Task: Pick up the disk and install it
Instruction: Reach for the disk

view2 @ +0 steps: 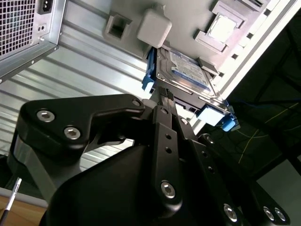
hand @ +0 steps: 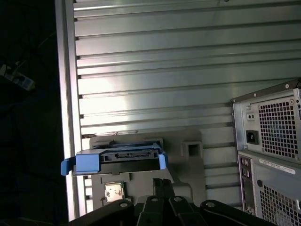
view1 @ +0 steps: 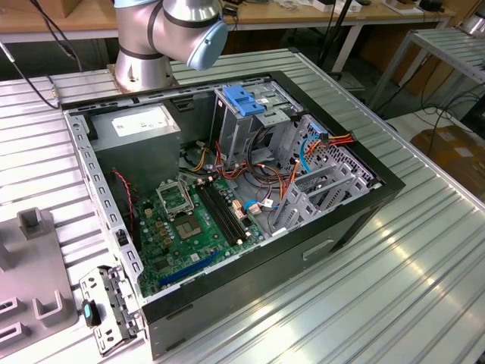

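Pincer (view2: 162, 94) tips sit drawn together in the second wrist view, the two black fingers (view2: 164, 101) meeting in one narrow point with nothing clamped between them. The first wrist view shows the pincer (hand: 162, 184) the same way, its thin bars side by side and close.

Just beyond those tips lies the disk (view2: 188, 70), near but apart from them as far as the second wrist view tells. Its white-and-blue label faces up there, and blue rails (view2: 221, 117) frame its sides. In the first wrist view the disk (hand: 115, 160) shows edge-on, connector side toward the camera, and the tips come up just beside one blue-capped end of it.

The disk rests on a grey fixture plate (hand: 188, 181) at the border of the ribbed metal table (hand: 164, 70), outside the computer case (hand: 273, 155), whose vented back stands well to one side. A small square chip (hand: 113, 192) sits in a recess of the same plate.

In the exterior view the arm (view1: 167, 30) rises behind the open case (view1: 341, 125), with the motherboard (view1: 189, 220) bare inside.
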### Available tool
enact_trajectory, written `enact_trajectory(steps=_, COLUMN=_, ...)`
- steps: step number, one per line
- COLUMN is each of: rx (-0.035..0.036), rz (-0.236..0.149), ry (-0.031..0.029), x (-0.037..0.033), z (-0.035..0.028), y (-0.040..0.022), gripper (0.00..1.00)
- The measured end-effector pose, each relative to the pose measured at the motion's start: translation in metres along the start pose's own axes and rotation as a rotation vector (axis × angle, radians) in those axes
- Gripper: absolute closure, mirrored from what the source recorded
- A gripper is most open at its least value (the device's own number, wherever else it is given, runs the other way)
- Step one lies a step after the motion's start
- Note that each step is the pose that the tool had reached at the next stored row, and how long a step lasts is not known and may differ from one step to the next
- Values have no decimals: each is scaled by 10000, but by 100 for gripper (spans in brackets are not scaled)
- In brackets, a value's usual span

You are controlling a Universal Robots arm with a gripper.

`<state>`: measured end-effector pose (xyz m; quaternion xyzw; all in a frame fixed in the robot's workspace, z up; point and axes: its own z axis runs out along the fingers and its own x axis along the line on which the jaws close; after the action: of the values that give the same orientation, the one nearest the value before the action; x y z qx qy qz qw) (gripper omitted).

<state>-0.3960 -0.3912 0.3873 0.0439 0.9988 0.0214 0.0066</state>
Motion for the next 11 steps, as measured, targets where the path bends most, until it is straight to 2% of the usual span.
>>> enact_trajectory(steps=11, rx=2, rz=1, ry=14, x=13, z=0, y=-1, gripper=89)
